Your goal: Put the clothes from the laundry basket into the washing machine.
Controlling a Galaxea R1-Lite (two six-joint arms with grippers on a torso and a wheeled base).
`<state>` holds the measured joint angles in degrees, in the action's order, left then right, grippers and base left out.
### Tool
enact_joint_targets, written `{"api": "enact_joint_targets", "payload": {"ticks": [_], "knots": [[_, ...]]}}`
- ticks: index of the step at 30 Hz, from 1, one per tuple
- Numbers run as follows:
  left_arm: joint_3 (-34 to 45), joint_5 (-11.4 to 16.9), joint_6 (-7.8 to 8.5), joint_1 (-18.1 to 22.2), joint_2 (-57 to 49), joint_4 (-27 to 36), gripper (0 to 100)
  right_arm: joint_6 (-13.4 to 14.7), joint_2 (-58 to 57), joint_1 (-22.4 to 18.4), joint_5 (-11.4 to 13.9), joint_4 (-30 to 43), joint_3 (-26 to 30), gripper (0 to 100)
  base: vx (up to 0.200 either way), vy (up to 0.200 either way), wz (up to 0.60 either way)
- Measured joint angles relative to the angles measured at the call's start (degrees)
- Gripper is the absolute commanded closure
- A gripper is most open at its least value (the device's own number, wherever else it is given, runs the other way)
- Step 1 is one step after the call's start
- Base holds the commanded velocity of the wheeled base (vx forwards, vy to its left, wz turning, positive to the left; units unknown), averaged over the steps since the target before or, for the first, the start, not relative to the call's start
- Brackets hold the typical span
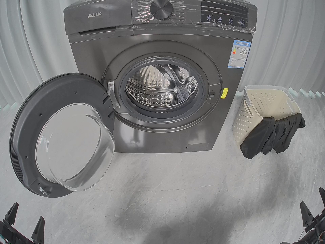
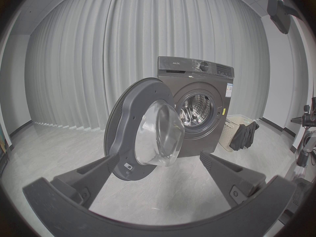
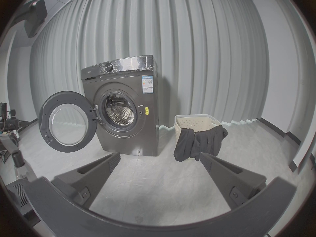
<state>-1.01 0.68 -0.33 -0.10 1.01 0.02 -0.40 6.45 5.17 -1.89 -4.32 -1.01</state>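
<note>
A grey front-loading washing machine [image 1: 162, 72] stands ahead with its round door [image 1: 61, 134] swung wide to the left and its steel drum [image 1: 159, 85] showing bare metal. To its right sits a cream laundry basket [image 1: 267, 105] with a black garment [image 1: 271, 136] draped over its front rim. The same basket [image 3: 197, 122] and black garment [image 3: 197, 142] appear in the right wrist view. My left gripper [image 1: 25, 219] is low at the near left, open and holding nothing. Low at the near right, my right gripper [image 1: 313, 204] is likewise open, well short of the basket.
Pale pleated curtains [image 1: 30, 44] line the wall behind the machine. Bare grey floor [image 1: 176, 190] stretches between me and the machine. The open door juts out over the floor on the left side.
</note>
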Motion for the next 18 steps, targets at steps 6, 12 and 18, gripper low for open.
{"api": "enact_joint_targets", "payload": {"ticks": [6, 12, 18], "knots": [[0.0, 0.0, 0.00, 0.0, 0.0, 0.0, 0, -0.5, -3.4, -3.9, 1.6, 2.0, 0.0, 0, 0.000, 0.000, 0.00], [0.0, 0.0, 0.09, 0.0, 0.0, 0.0, 0, -0.8, -5.1, -4.7, 4.2, 5.0, 0.0, 0, 0.000, 0.000, 0.00], [0.0, -0.2, 0.00, 0.1, 0.0, 0.1, 0, -0.9, -5.6, -4.8, 4.4, 5.4, 0.0, 0, 0.000, 0.000, 0.00]]}}
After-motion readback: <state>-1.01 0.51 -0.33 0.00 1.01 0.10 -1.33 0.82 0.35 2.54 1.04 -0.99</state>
